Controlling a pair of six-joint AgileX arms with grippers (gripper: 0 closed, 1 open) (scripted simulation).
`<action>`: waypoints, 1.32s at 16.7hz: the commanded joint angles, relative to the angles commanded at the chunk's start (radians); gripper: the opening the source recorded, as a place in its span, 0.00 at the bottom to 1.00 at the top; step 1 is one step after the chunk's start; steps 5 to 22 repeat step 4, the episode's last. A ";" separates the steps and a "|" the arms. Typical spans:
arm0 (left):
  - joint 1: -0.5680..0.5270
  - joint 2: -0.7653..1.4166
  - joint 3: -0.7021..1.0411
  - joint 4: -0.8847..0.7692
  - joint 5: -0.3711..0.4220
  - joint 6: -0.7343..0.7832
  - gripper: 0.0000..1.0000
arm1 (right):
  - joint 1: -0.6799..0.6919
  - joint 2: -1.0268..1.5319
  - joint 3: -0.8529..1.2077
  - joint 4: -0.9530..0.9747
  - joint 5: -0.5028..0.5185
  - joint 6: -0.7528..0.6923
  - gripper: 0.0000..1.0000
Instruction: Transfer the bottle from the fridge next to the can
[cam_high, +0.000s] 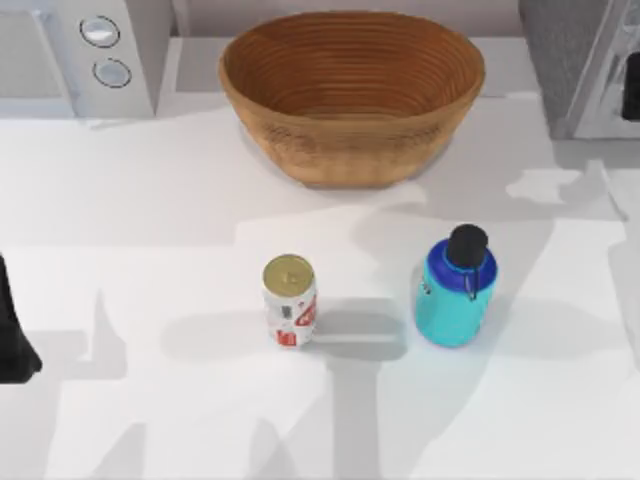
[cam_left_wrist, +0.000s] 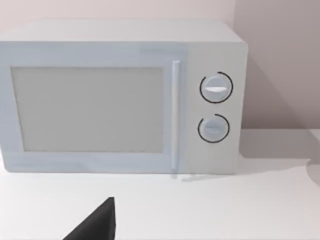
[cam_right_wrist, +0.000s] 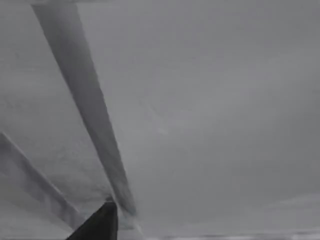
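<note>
The turquoise bottle (cam_high: 455, 292) with its black cap stands upright on the white table, right of centre. The white and red can (cam_high: 290, 300) with its gold top stands upright about a bottle's width to the bottle's left. No gripper touches either. The grey fridge (cam_high: 560, 60) sits at the back right corner, its light door frame (cam_high: 603, 80) at the edge of the top view. My left arm (cam_high: 12, 335) rests at the table's left edge; one dark finger (cam_left_wrist: 95, 226) shows in its wrist view. My right gripper's dark finger (cam_right_wrist: 98, 226) shows close against a grey surface (cam_right_wrist: 210, 110).
A large woven basket (cam_high: 352, 95) stands at the back middle, behind the can and bottle. A light-grey box with two round knobs (cam_high: 105, 50) occupies the back left corner, and the left wrist camera faces its front (cam_left_wrist: 120, 100). Bare tabletop (cam_high: 320, 420) lies in front.
</note>
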 joint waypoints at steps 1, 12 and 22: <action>0.000 0.000 0.000 0.000 0.000 0.000 1.00 | 0.000 0.026 0.032 -0.008 0.002 0.000 1.00; 0.000 0.000 0.000 0.000 0.000 0.000 1.00 | 0.000 0.059 0.074 -0.019 0.004 -0.001 1.00; 0.000 0.000 0.000 0.000 0.000 0.000 1.00 | 0.000 0.059 0.074 -0.019 0.004 -0.001 1.00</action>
